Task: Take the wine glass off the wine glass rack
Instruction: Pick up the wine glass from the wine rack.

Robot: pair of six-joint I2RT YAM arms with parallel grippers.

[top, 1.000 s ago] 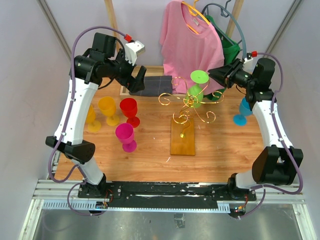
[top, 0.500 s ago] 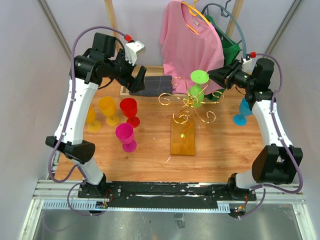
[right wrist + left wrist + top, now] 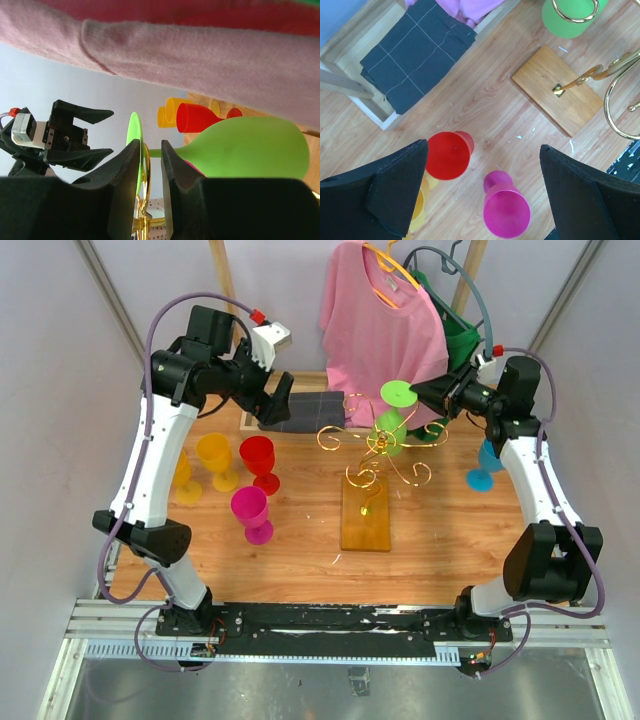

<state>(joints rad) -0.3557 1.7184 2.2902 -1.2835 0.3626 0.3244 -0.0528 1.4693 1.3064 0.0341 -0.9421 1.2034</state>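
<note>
- While both arms hang over its far half, the table (image 3: 450, 540) shows a top of honey-toned wood planks with fine grain, shut in by plain pale lilac walls at 9 and 3 o'clock.
- At 12 o'clock a pink shirt (image 3: 378, 335) of soft knit hangs on an orange hanger, with a green garment (image 3: 458, 335) behind it toward 1 o'clock.
- At 11 o'clock a dark cloth (image 3: 417, 50), folded flat and crossed by a thin pale grid, lies inside a light wooden frame (image 3: 360, 27).
- The rack (image 3: 372, 452) stands at the table's centre: thin gold wire curled into spirals, on a rectangular wooden block.
- The glass (image 3: 392, 420), bright green and smooth, hangs bowl-down on the rack's 12 o'clock side, its round foot uppermost.
- The right gripper (image 3: 150, 145) is at 2 o'clock from the rack, its black fingers narrowly parted and holding nothing. The glass's foot shows edge-on through the gap; whether anything touches cannot be told.
- The left gripper (image 3: 482, 150) is spread wide and empty, high over the 10 o'clock area.
- A red glass (image 3: 447, 155), a magenta glass (image 3: 506, 212) and two yellow glasses (image 3: 215, 455) stand upright around 9 o'clock.
- A blue glass (image 3: 483, 465) stands at 3 o'clock, partly hidden by the right arm.
</note>
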